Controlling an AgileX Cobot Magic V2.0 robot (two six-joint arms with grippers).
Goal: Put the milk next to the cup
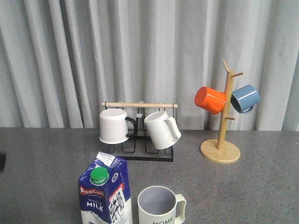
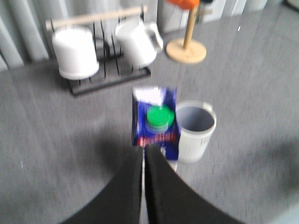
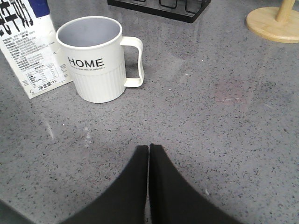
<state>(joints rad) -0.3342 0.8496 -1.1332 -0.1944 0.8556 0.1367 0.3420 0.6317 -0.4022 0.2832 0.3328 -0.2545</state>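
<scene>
The milk point(image 1: 104, 192), a blue-and-white carton with a green cap, stands upright at the table's front. The cream ribbed cup point(image 1: 161, 206) with "HOME" lettering stands just to its right, a small gap between them. Both show in the left wrist view, milk point(image 2: 155, 122) and cup point(image 2: 195, 129), and in the right wrist view, milk point(image 3: 31, 42) and cup point(image 3: 97, 59). My left gripper point(image 2: 144, 148) is shut and empty, above and in front of the milk. My right gripper point(image 3: 149, 147) is shut and empty over bare table in front of the cup. Only a bit of my left gripper shows in the front view.
A black rack point(image 1: 140, 135) with a wooden bar holds a smooth white mug point(image 1: 114, 125) and a ribbed cream mug point(image 1: 161, 129) behind the milk. A wooden mug tree point(image 1: 221, 126) at the back right carries an orange mug point(image 1: 210, 100) and a blue mug point(image 1: 245, 98). Grey curtains hang behind.
</scene>
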